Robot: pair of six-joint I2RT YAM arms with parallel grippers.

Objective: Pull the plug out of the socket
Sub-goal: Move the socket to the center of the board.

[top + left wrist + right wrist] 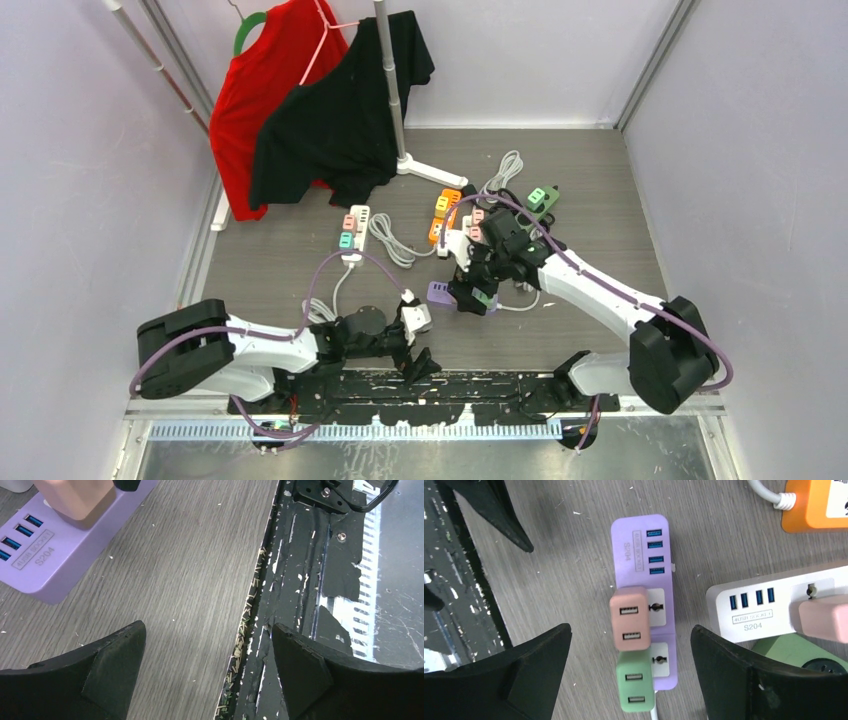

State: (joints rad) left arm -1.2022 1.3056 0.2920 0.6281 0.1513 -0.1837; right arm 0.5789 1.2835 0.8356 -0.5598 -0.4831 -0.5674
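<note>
Pink plug (630, 617) below open right tool (631, 630)
Seated in purple strip (640, 555) beside green plug (638, 687), between the spread fingers (539, 660); left tool (209, 630) open too, at table (175, 580) edge.

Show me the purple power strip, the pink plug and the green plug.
purple power strip (639, 522), right wrist view, end beside USB ports
pink plug (630, 617), right wrist view, top face
green plug (635, 680), right wrist view, top face
</note>
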